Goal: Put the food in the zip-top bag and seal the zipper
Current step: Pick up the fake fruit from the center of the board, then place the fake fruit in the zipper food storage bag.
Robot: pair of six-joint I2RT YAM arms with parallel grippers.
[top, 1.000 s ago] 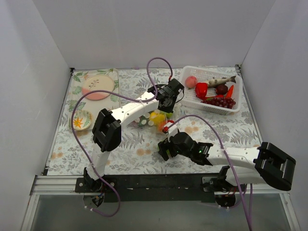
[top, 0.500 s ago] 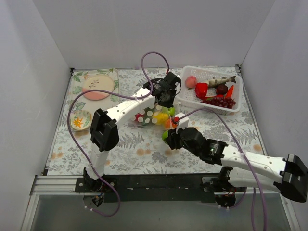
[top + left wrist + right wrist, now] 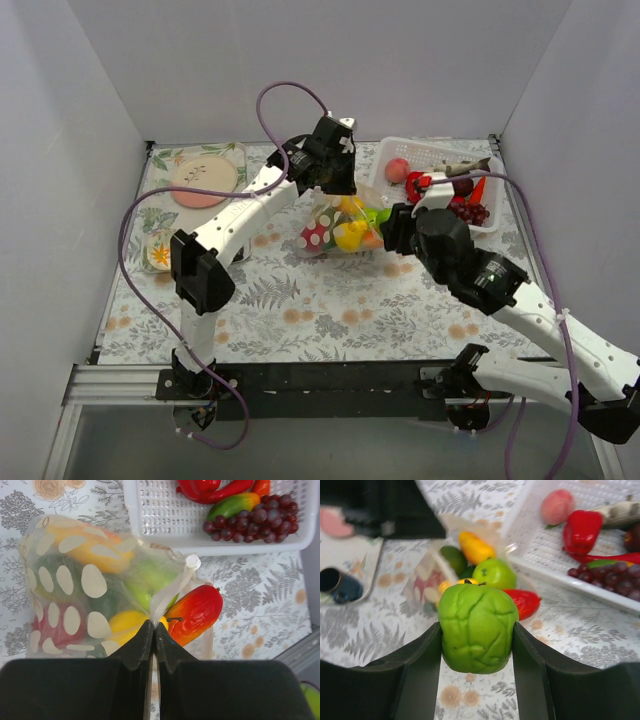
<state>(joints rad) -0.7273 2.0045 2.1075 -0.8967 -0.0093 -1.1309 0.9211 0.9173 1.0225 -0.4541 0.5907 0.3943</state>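
Observation:
The clear polka-dot zip-top bag (image 3: pixel 325 235) lies mid-table beside the basket, with yellow, orange, green and red toy food inside. My left gripper (image 3: pixel 335 192) is shut on the bag's mouth edge (image 3: pixel 167 597) and holds it up. In the left wrist view the bag (image 3: pixel 70 580) hangs below the closed fingertips, and a red-orange fruit (image 3: pixel 197 611) sits at the mouth. My right gripper (image 3: pixel 383 222) is shut on a wrinkled green fruit (image 3: pixel 477 627), held above the table just right of the bag (image 3: pixel 432 572).
A white slotted basket (image 3: pixel 440 148) at the back right holds a peach, a red pepper, grapes, a fish and other toys. A tray with a pink plate (image 3: pixel 204 180) and a small bowl (image 3: pixel 158 250) is at the back left. A dark cup (image 3: pixel 337 585) shows in the right wrist view.
My right arm has swung from the table's near middle up to the bag, carrying the green fruit. My left gripper has risen and moved back, lifting the bag's mouth.

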